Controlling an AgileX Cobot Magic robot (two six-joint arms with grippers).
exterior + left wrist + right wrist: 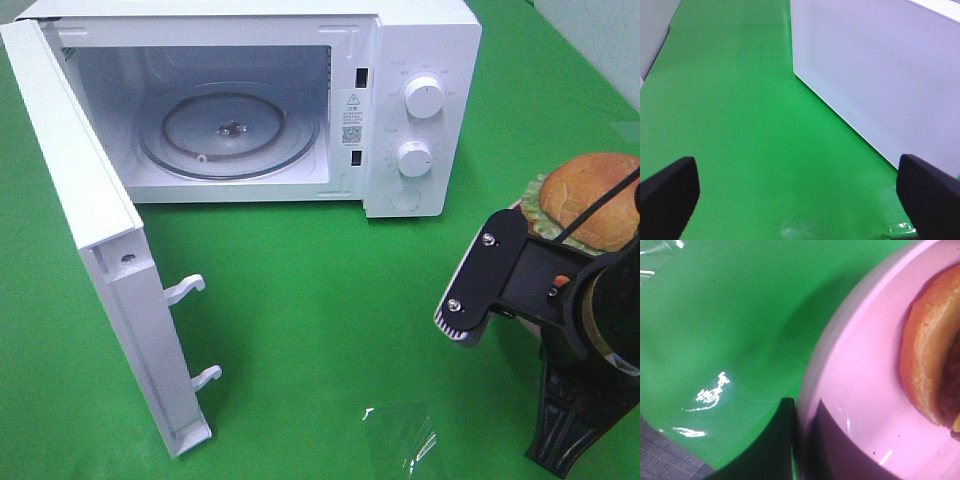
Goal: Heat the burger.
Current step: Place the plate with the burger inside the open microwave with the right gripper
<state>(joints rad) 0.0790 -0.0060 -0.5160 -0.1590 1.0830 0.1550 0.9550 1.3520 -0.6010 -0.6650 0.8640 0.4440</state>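
The burger (590,195), a golden bun over ruffled green lettuce, sits at the right edge of the exterior view, partly covered by my right arm (545,290). In the right wrist view its bun (930,345) rests on the pink plate (860,375). My right gripper (800,450) is shut on that plate's rim, with a dark finger (782,440) showing just outside the edge. My left gripper (797,200) is open over bare green cloth with nothing between its fingers. It is out of the exterior view.
The white microwave (420,40) stands at the back with its door (90,220) swung wide to the left and a glass turntable (230,130) inside. The door's perforated outer face (880,75) is close to my left gripper. A clear film scrap (400,440) lies near the front.
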